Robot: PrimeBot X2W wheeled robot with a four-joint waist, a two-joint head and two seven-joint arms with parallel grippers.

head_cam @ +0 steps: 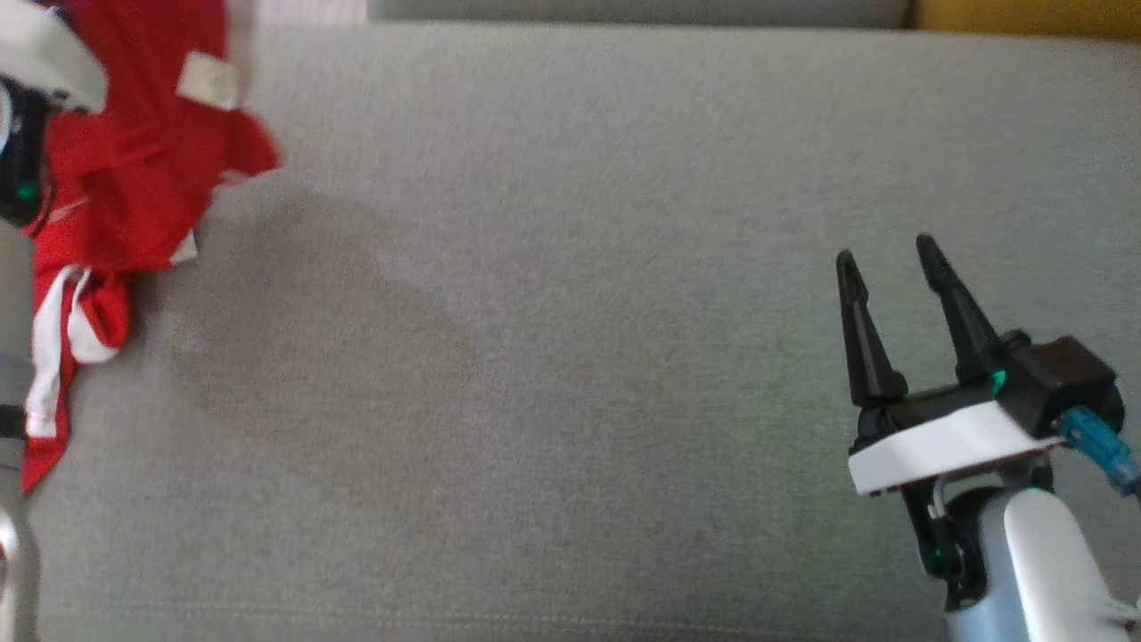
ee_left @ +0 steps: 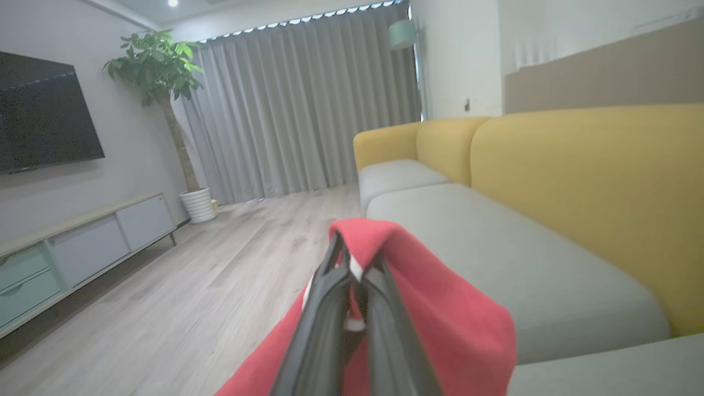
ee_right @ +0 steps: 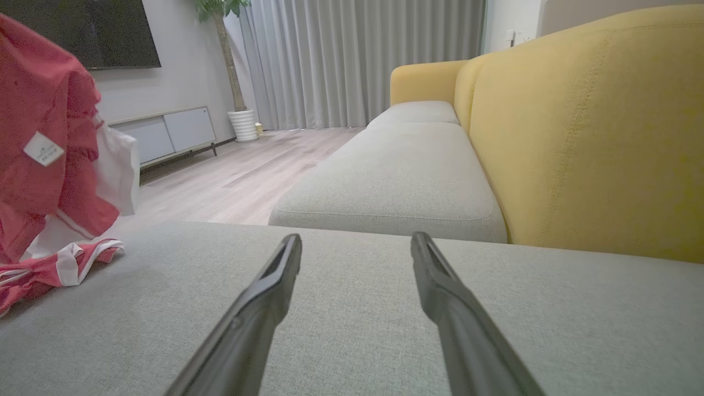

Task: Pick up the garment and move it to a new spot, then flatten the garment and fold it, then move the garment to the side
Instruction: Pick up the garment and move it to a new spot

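**Left gripper (ee_left: 355,252) clamping the red garment (head_cam: 134,169) at the sofa's (head_cam: 570,357) left edge.**
Its lower end is trailing on the sofa; the right gripper (head_cam: 887,251) is hovering at near right, spread wide, empty.

A home living room: yellow sofa (ee_left: 577,181), wall television (ee_left: 44,110), curtains (ee_left: 302,104), potted plant (ee_left: 159,71).

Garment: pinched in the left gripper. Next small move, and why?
Probably lift and carry the garment rightward over the grey cushion. The left gripper is shut on it, its lower end lies at the cushion's left edge, and the right gripper is open.
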